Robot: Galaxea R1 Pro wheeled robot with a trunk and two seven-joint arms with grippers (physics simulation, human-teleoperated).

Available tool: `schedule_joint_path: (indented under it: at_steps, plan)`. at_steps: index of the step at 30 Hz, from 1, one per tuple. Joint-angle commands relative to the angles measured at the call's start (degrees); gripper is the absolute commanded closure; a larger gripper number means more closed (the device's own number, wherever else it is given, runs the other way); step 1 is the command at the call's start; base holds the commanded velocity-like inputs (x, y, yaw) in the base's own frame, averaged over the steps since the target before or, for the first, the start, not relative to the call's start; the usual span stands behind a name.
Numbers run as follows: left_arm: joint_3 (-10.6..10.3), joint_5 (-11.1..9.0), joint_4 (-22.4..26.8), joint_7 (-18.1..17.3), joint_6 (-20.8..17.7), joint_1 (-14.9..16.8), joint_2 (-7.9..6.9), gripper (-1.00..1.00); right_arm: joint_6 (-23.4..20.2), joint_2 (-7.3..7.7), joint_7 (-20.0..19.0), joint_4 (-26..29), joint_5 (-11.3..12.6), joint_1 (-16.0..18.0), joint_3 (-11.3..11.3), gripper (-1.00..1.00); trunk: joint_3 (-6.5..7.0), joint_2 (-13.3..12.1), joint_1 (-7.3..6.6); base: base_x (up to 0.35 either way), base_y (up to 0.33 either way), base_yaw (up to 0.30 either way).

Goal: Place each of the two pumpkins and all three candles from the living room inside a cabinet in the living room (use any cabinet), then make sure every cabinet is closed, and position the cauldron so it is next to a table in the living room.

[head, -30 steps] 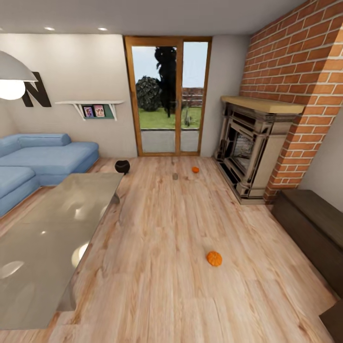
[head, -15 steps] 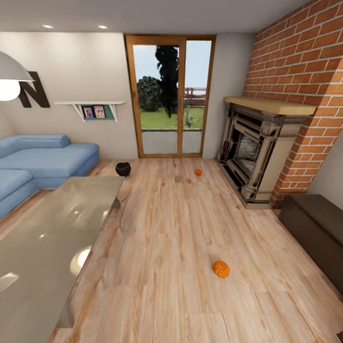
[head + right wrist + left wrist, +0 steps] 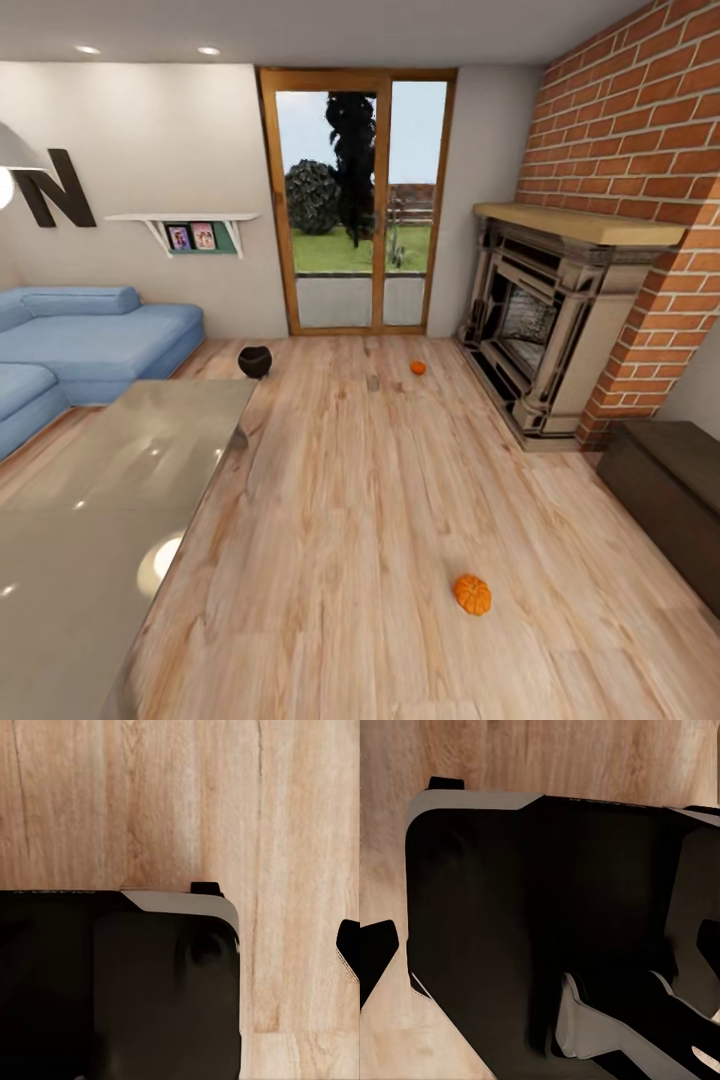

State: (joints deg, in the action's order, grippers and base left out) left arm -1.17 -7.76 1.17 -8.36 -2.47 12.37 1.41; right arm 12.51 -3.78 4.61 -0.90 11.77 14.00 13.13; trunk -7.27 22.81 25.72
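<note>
Change: the whole head view has shifted since a second ago. The near pumpkin (image 3: 472, 594) now sits lower and further right in the picture, the cabinet (image 3: 672, 500) has slid toward the right edge, and the lamp at the upper left is almost out of sight. That reads as the camera rolling forward and turning a little left, not as the things moving.
Pumpkins: the near one lies on the plank floor (image 3: 360, 520), right of centre; the far pumpkin (image 3: 417, 368) lies near the fireplace (image 3: 545, 330).
Candle: one small grey stub (image 3: 372, 382) stands just left of the far pumpkin.
Cauldron: cauldron (image 3: 254, 361) on the floor, just beyond the far end of the table (image 3: 90, 520).
Cabinet: at the right, drawers look shut.
Claws: both wrist views show dark robot body over floor; I cannot tell either claw's state.
Meaning: my guess is an approach drive; nothing is stowed yet.
</note>
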Motion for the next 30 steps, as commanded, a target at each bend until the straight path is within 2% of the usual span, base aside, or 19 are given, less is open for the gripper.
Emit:
schedule_joint_path:
  at_steps: [1, 30]
  plan:
    - [-0.1, -0.6, 0.0, -0.2, -0.3, 0.0, -0.01, -1.00, 0.2, -0.02, 0.1, -0.1, 0.5, 0.1, 0.5, -1.00, -0.11, 0.1, 0.06, 0.331, 0.000, 0.000]
    - [-0.1, -0.7, 0.1, -0.2, -0.3, 0.0, -0.36, -1.00, 0.1, 0.12, 0.2, -0.1, 0.5, 0.1, 0.5, -1.00, -0.11, 0.1, 0.06, 0.332, 0.006, 0.000]
